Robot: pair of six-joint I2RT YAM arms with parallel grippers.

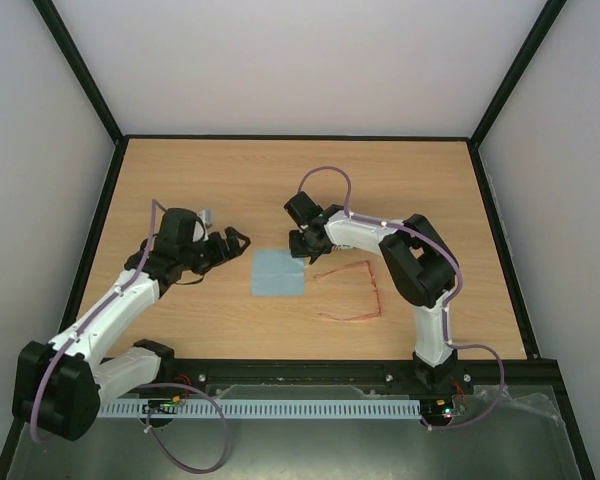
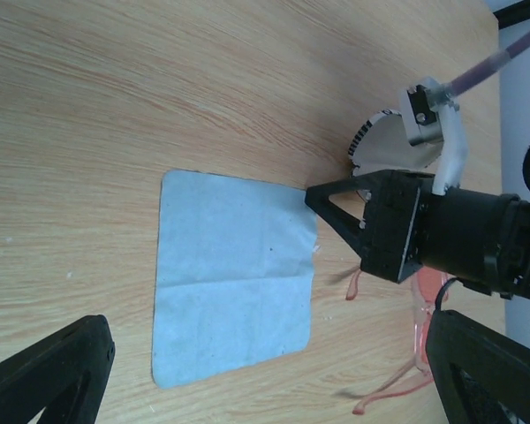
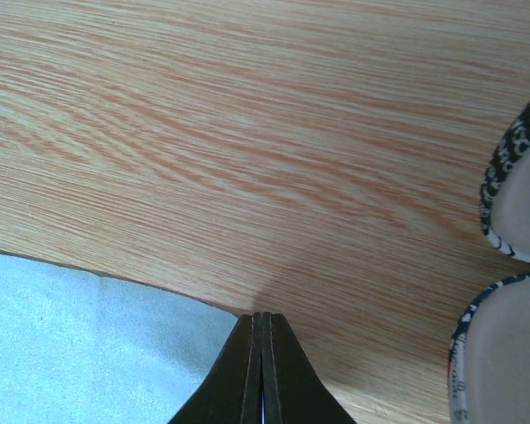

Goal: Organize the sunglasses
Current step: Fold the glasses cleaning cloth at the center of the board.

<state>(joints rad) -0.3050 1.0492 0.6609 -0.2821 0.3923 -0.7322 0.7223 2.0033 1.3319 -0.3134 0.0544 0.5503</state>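
The sunglasses (image 1: 352,295), thin and reddish-orange, lie on the table with arms unfolded, right of the light blue cloth (image 1: 277,273). In the left wrist view the sunglasses (image 2: 413,329) are partly hidden behind the right gripper. My right gripper (image 1: 298,250) is down at the cloth's far right corner, shut just beside that corner (image 3: 263,316); the cloth (image 3: 79,344) lies flat. My left gripper (image 1: 225,245) hovers wide open just left of the cloth (image 2: 230,274), holding nothing (image 2: 269,327).
An oval patterned case (image 3: 517,177) lies open beside the right gripper, seen behind it in the left wrist view (image 2: 375,146). Black frame rails border the wooden table (image 1: 180,180) on all sides.
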